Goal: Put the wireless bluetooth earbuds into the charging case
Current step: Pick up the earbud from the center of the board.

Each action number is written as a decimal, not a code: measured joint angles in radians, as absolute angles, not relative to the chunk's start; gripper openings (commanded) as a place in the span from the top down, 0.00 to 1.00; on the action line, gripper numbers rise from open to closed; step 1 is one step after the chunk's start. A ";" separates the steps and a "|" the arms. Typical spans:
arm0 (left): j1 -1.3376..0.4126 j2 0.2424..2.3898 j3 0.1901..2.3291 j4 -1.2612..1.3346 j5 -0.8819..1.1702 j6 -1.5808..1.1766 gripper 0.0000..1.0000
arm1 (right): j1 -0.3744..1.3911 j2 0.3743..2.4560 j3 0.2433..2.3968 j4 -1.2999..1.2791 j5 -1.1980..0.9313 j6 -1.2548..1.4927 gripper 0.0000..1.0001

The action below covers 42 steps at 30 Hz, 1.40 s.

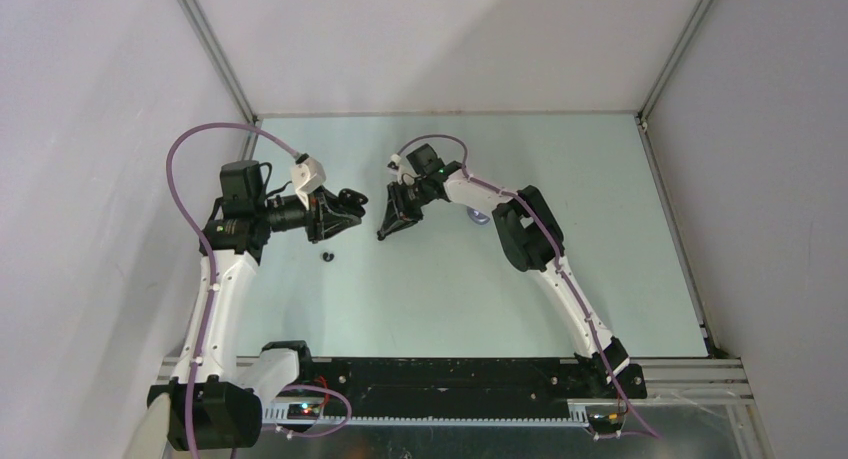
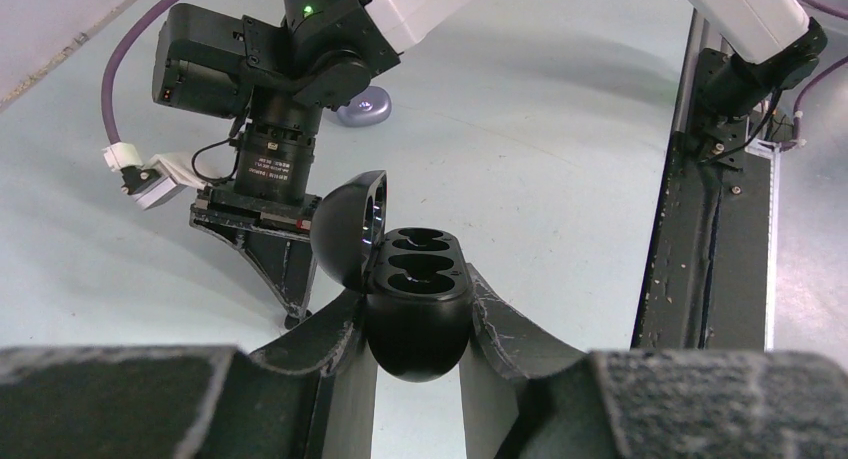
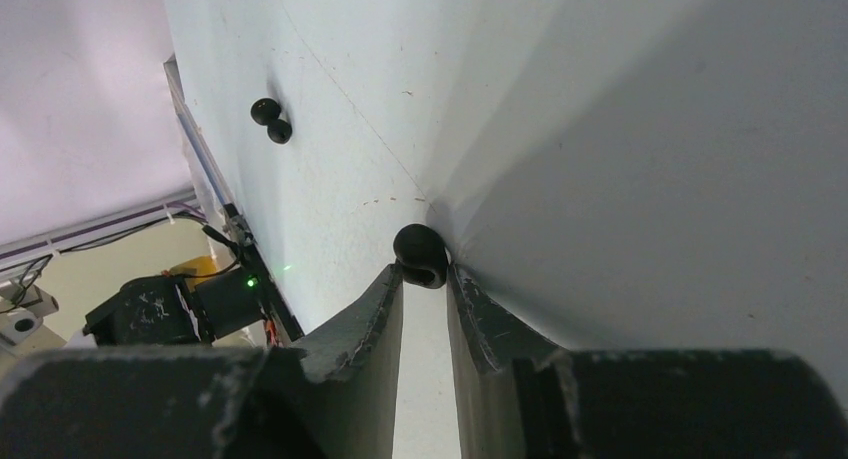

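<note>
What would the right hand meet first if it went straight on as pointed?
Probably bare table. The right hand, shut on a black earbud, aims past the loose earbud, which lies off-line. Depth is unclear.

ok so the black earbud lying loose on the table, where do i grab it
Probably across the narrow waist of the black earbud, between its two rounded lobes, coming straight down from above: it lies flat on the table.

Overhead view from behind, wrist views close, sharing table (image 1: 450, 299)
</note>
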State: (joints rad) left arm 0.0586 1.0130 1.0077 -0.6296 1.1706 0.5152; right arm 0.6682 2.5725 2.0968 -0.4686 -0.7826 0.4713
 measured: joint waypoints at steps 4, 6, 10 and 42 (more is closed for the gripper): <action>0.059 1.013 1.008 -0.630 1.178 0.515 0.88 | 0.673 2.572 2.109 -0.481 -0.773 0.471 0.69; 0.059 1.013 1.008 -0.630 1.182 0.516 0.88 | 0.675 2.573 2.114 -0.485 -0.767 0.471 0.70; 0.059 1.013 1.008 -0.630 1.183 0.516 0.88 | 0.679 2.574 2.119 -0.494 -0.754 0.471 0.77; 0.059 1.013 1.008 -0.648 1.190 0.524 0.88 | 0.748 2.593 2.278 -0.606 -0.641 0.319 0.93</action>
State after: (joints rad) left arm 0.0586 1.0130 1.0077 -0.6476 1.1896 0.5236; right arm 0.7479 2.5927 2.2776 -0.6056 -0.6407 0.3187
